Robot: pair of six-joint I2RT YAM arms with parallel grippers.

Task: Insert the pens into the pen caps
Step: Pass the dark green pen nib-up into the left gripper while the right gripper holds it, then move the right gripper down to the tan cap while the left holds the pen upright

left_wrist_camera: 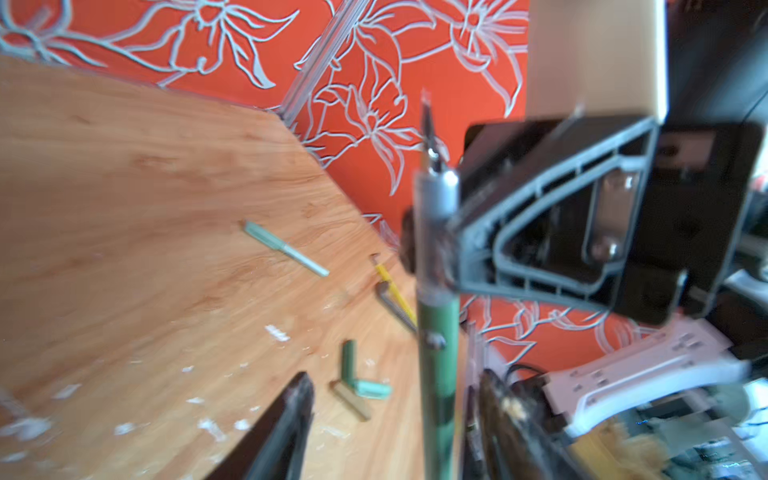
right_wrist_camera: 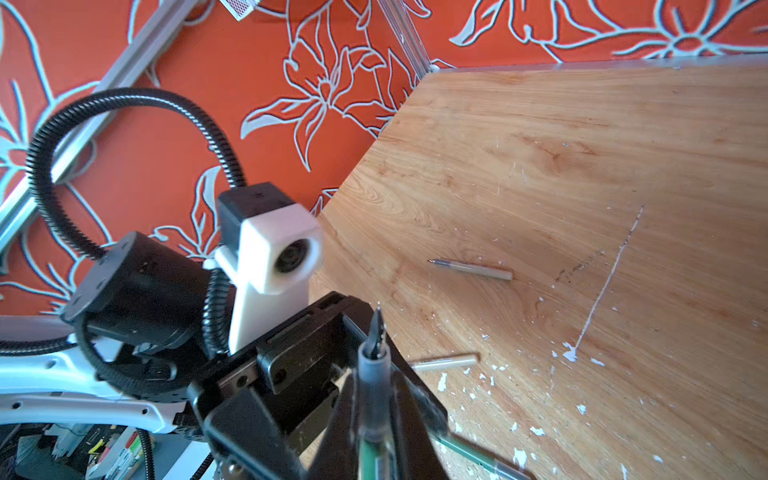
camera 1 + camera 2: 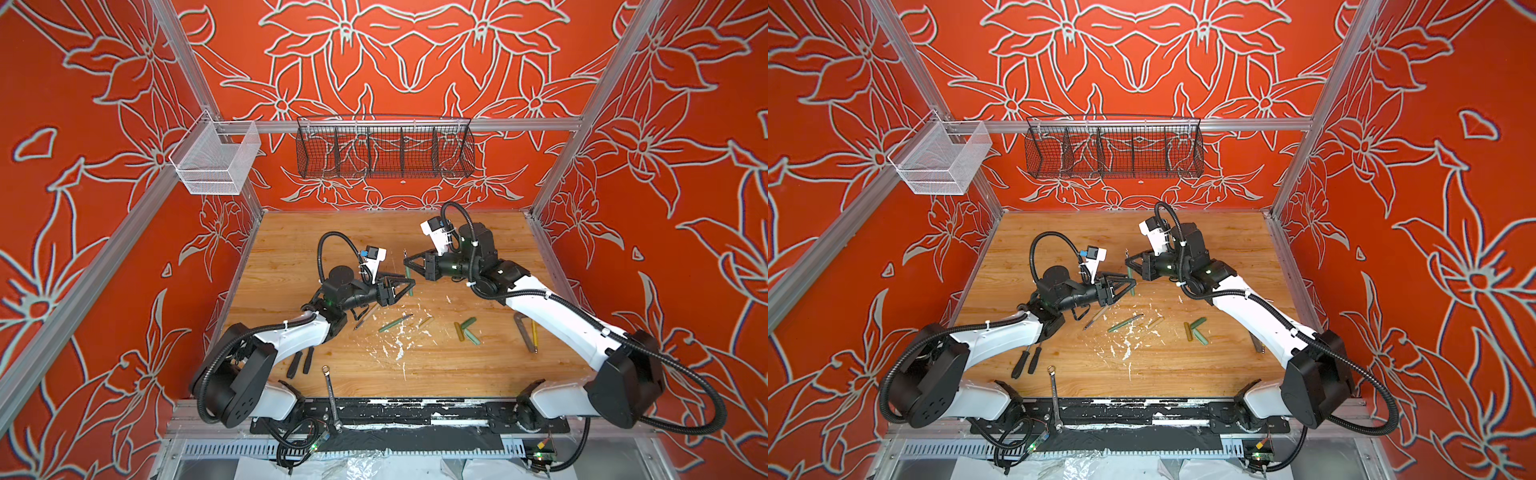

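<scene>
Up above the wooden table (image 3: 478, 374), the right gripper (image 3: 406, 262) was squeezed shut on one green pen (image 1: 438, 361) and held it standing up, grey tip on top. We saw the left gripper (image 3: 409, 281) lower down on that same pen, with one finger on each side. Its jaws looked partly open: one finger (image 1: 291, 415) stood clear of the pen, and the left wrist view was too blurry to tell if the other finger touched it.

We counted four more pens. Two beige ones lay near the left arm: the first beige pen (image 2: 469, 269) showed its grey tip, and the second beige pen (image 2: 444, 361) was partly hidden. One lying green pen (image 3: 395, 323) sat by the white paint flecks (image 3: 399, 349). One pale green pen (image 1: 286, 249) showed only in the left wrist view, and it seemed to wear a cap.

We counted four loose pen caps. Three lay bunched together: an olive cap (image 3: 457, 331), a dark green cap (image 3: 468, 322) and a light green cap (image 3: 473, 338). One beige cap (image 3: 426, 322) lay apart from them, near the lying green pen.

We also counted two black screwdrivers (image 3: 295, 365), one silver wrench (image 3: 330, 390), one white basket (image 3: 216, 162) and one black basket (image 3: 384, 149).
</scene>
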